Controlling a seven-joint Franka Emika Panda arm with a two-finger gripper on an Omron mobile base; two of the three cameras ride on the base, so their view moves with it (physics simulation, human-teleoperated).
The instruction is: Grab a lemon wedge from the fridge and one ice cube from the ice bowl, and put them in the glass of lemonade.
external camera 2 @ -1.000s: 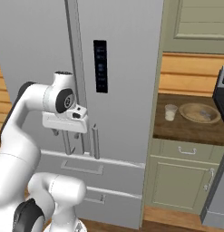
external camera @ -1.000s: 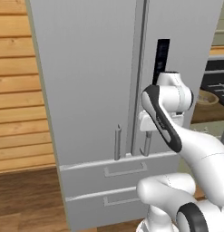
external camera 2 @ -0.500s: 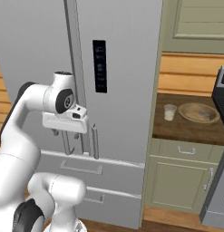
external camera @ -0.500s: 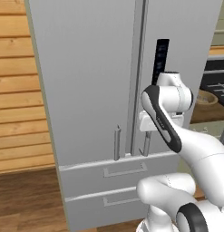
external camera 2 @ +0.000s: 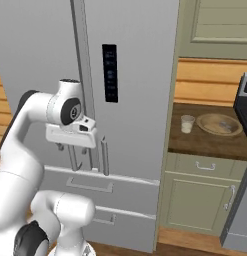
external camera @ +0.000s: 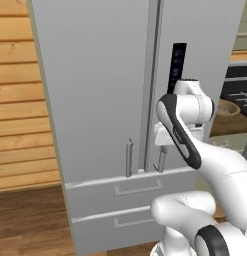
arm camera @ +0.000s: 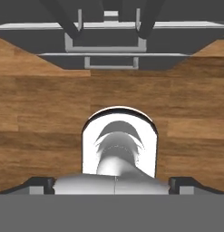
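The gripper (external camera 2: pixel 65 148) hangs with its jaws spread wide and nothing between them, close in front of the shut fridge (external camera: pixel 105 90) by its 2 vertical door handles (external camera: pixel 129 158). The right base view adds the counter (external camera 2: pixel 205 142) beside the fridge, where the glass of lemonade (external camera 2: pixel 187 124) stands just beside the ice bowl (external camera 2: pixel 219 124). The hand view looks down past the 2 drawer handles (arm camera: pixel 104 45) to the wooden floor (arm camera: pixel 41 118).

I see wood floor (arm camera: pixel 41 104) below, plank wall (external camera: pixel 17 100) on the left. To the right there's a dark counter (external camera 2: pixel 207 142) over beige cabinets (external camera 2: pixel 195 200), an upper cabinet (external camera 2: pixel 215 25) above it, and a stove (external camera 2: pixel 242 100) at the far right edge.
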